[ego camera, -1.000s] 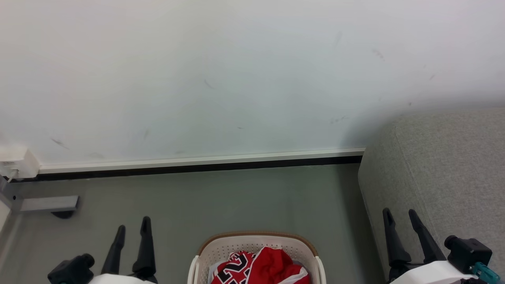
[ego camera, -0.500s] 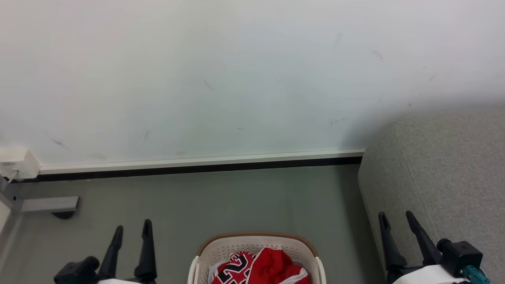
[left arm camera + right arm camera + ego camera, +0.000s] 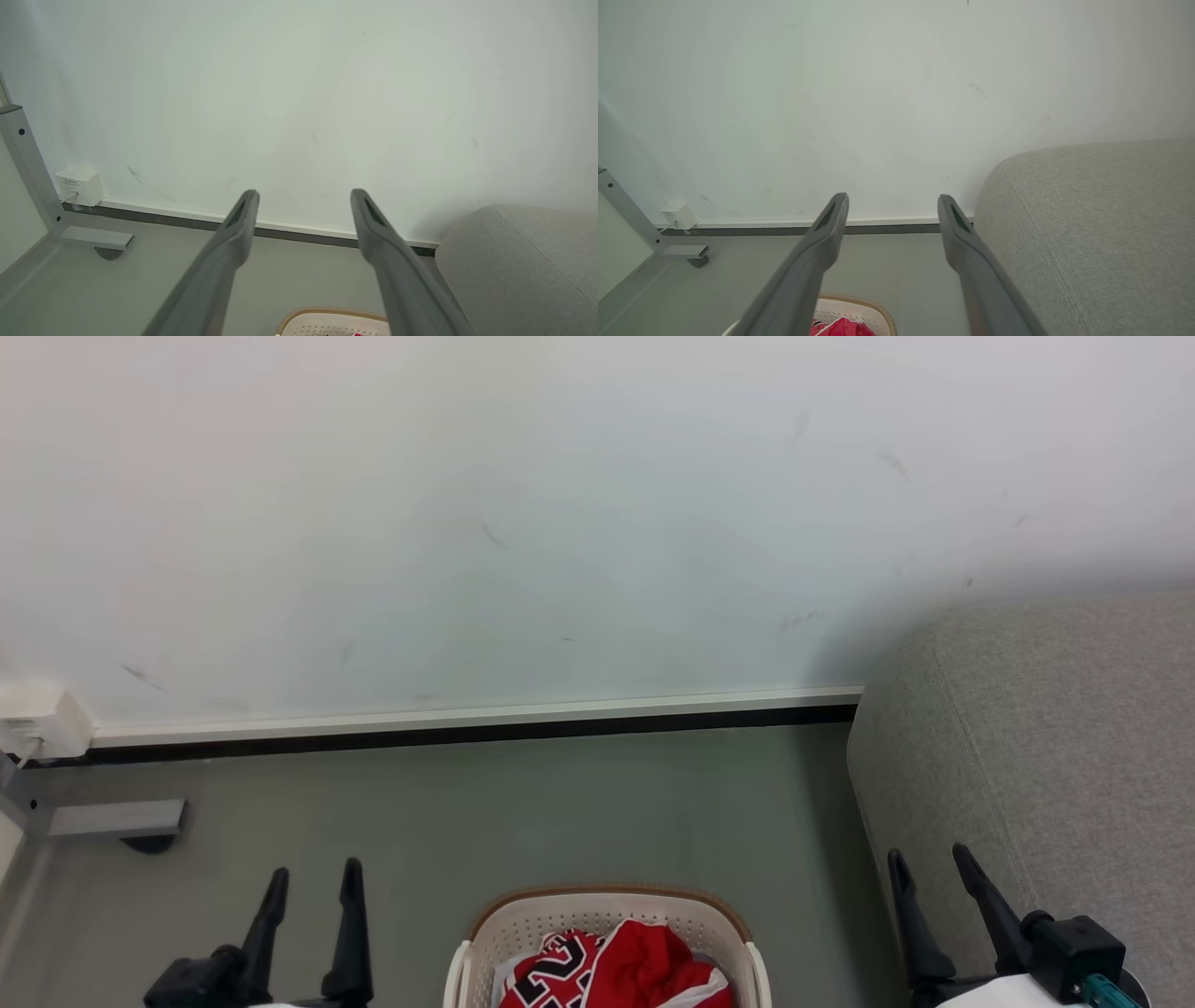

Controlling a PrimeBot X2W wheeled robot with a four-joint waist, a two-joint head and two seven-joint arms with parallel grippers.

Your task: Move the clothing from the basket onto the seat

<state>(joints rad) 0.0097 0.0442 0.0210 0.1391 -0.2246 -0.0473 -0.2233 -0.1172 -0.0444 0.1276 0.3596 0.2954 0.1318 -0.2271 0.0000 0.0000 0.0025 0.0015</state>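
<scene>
Currently left tool point(image 3: 315, 870), right tool point(image 3: 928, 852) spread wide, empty, touching nothing.

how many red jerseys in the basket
1: a red jersey bunched in the laundry basket on the floor, left of the grey sofa. The basket is cut off, so others may be hidden.

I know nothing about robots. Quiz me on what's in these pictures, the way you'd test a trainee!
1. True or false: the red jersey lies in the basket.
2. On which side of the basket, by the robot's own sides, is the grey sofa? A: left. B: right. C: underneath.
3. Fill in: the left claw and the right claw both stand ___, holding nothing.

Key: 1 true; 2 B; 3 open.
</scene>
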